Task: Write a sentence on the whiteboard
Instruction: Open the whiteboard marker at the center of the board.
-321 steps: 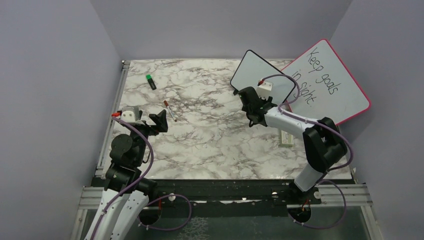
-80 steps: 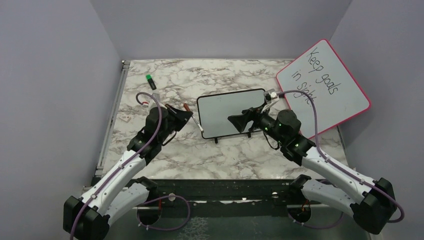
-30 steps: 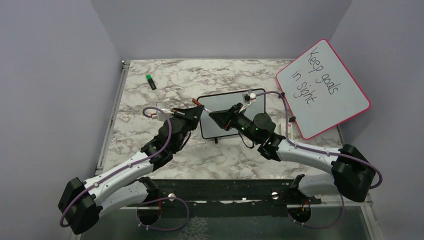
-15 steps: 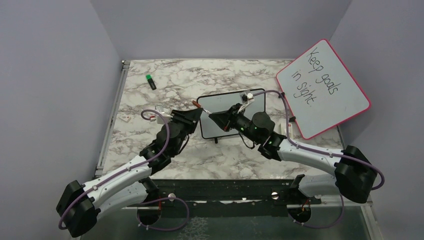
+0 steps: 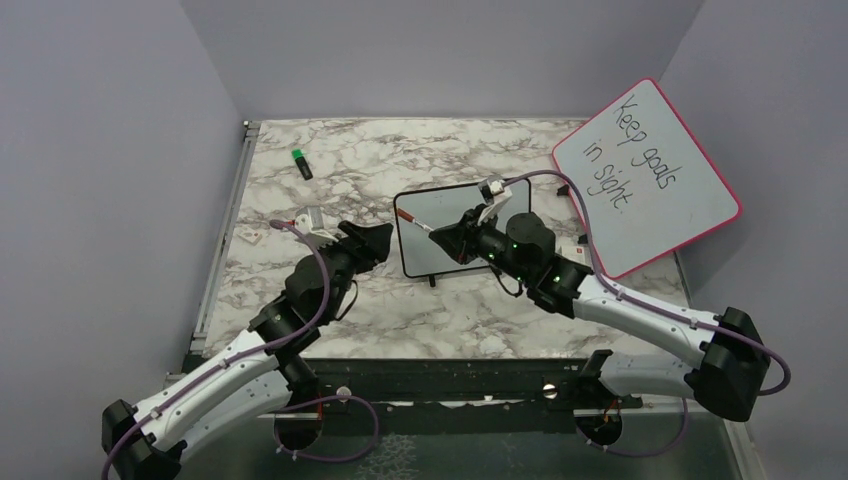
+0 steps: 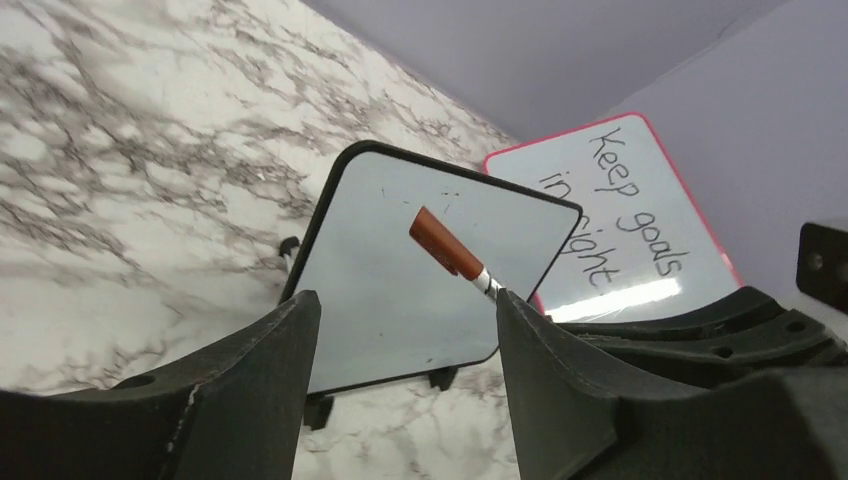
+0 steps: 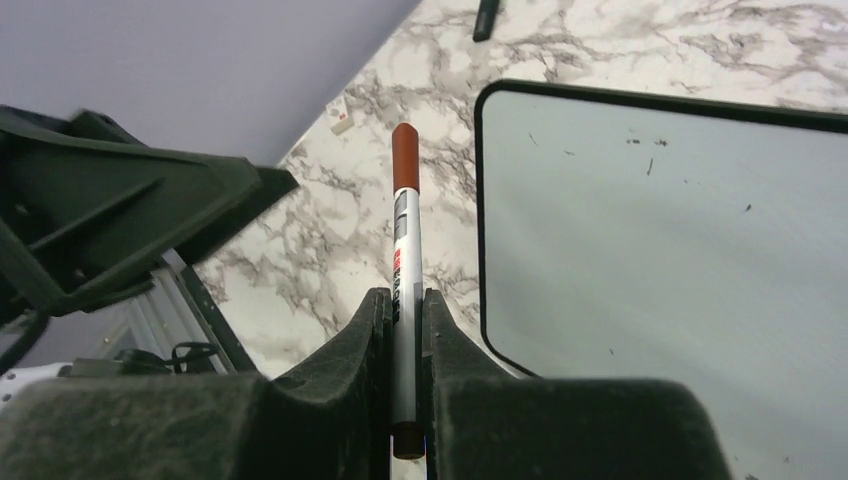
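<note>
The whiteboard (image 5: 470, 215) stands on its black feet mid-table, black-framed and white; it also fills the middle of the left wrist view (image 6: 380, 290) and the right of the right wrist view (image 7: 680, 250). No sentence shows on it, only tiny specks. My right gripper (image 5: 447, 236) (image 7: 403, 305) is shut on a white marker (image 7: 404, 230) with a reddish-brown cap, which points left over the board's left edge (image 5: 413, 220). My left gripper (image 5: 380, 240) (image 6: 405, 330) stands open just left of the board, nothing between its fingers (image 6: 250, 380). The marker's cap (image 6: 443, 243) floats ahead of it.
A larger pink-framed board (image 5: 650, 165) reading "Keep goals in sight" leans at the back right. A green-capped marker (image 5: 302, 163) lies at the back left, and a small white piece (image 5: 248, 236) sits by the left rail.
My left gripper opened, let go of the marker and drew back to the left. The right gripper closed on the marker and now carries it alone at the board's left edge.
</note>
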Robot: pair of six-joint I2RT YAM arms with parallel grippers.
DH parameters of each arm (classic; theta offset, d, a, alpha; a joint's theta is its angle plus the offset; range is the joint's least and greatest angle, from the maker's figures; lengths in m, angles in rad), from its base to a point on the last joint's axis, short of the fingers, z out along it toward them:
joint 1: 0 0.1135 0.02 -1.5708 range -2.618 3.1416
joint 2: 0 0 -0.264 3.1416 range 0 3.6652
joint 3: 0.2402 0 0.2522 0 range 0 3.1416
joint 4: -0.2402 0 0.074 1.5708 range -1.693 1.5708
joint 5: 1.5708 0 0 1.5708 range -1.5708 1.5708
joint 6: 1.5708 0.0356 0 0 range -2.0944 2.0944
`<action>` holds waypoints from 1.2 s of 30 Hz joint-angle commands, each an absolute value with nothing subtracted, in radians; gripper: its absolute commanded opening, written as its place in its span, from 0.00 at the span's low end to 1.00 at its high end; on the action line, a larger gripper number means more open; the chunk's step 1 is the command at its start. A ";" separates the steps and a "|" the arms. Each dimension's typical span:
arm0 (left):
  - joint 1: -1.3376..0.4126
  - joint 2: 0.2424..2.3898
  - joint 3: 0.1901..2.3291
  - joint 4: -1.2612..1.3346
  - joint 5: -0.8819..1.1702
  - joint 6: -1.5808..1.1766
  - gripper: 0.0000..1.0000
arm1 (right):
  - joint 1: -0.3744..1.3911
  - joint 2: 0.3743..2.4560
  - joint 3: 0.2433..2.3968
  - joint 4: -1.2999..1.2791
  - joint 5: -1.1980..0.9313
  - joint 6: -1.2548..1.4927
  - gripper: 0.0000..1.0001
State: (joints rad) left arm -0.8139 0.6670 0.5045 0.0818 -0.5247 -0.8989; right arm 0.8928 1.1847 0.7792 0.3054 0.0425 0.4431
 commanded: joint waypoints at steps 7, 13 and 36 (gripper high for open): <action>-0.817 0.650 0.693 -0.169 -0.293 -0.160 0.69 | 0.850 1.128 0.876 -0.066 -0.070 0.282 0.01; -0.816 0.699 0.730 -0.224 -0.090 0.123 0.70 | 0.743 1.094 0.913 -0.173 -0.260 0.217 0.01; -0.818 0.866 0.784 -0.297 0.356 0.542 0.63 | 0.724 1.035 0.925 -0.270 -0.568 -0.005 0.01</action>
State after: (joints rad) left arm -0.8139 0.8478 0.7555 -0.2848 0.2634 0.5041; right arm 0.7254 1.0416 0.9226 -0.2569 -0.4709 0.0418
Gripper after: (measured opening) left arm 0.656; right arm 0.134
